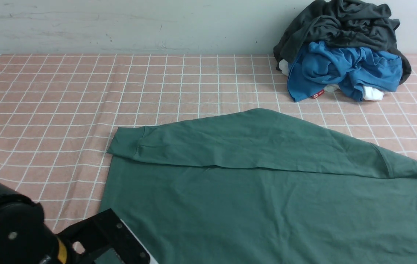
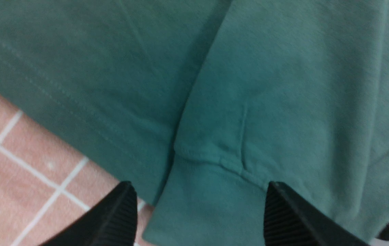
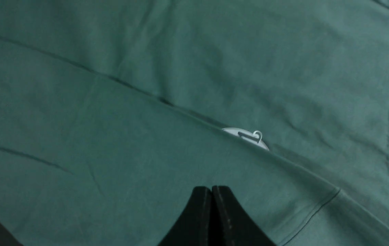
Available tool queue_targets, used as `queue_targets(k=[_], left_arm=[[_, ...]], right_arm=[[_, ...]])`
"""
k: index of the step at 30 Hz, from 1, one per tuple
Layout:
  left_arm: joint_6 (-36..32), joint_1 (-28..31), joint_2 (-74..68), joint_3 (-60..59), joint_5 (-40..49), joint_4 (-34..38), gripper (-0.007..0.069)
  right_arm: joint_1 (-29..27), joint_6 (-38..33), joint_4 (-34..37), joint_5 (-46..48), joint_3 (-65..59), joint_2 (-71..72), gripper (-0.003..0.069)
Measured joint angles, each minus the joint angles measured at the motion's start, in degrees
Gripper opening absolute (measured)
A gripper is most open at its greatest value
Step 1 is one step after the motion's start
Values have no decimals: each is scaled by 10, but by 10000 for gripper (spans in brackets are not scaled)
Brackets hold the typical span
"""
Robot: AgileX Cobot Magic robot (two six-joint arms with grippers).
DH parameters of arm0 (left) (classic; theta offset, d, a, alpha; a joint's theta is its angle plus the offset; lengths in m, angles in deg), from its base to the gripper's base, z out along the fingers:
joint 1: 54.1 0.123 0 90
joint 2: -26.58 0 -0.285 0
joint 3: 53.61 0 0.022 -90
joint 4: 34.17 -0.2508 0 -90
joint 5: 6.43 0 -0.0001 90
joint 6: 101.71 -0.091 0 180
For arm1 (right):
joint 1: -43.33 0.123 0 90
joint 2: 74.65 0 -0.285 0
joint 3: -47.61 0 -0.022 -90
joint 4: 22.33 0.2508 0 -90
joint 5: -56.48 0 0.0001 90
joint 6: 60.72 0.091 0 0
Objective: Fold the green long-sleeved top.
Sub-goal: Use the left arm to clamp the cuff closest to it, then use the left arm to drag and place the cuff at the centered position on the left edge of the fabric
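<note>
Spreading over the near tabletop (image 1: 65, 95), the top (image 1: 267, 190) lay flat, one sleeve folded across its body. A grey garment (image 1: 340, 25) and a blue one (image 1: 340, 69) sat heaped far right, piled together. The left gripper (image 2: 199, 186) stood wide astride a cuff (image 2: 201, 212), seen only in its wrist view. The right gripper (image 3: 211, 188), jaws pressed together and empty, pointed at the fabric.

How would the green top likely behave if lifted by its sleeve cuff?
Probably floppy: the green long-sleeved top lies flat with soft creases, so it would drape. Its matte knit likely grips rather than slips. The folded-over sleeve would probably unfold.
</note>
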Motion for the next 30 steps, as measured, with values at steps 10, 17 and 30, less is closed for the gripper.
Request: queue_targets(k=[10,17,30], left_arm=[[-1,-25,-133,12,-60,-3,334],[-6,-54,-141,45,-37,-19,39],[16,-54,-151,263,70,-156,0]], right_arm=[[35,0,-19,-35,0,-31,-14],[36,0,-19,-40,0,-31,-14],[36,0,-19,-51,0,-31,-14]])
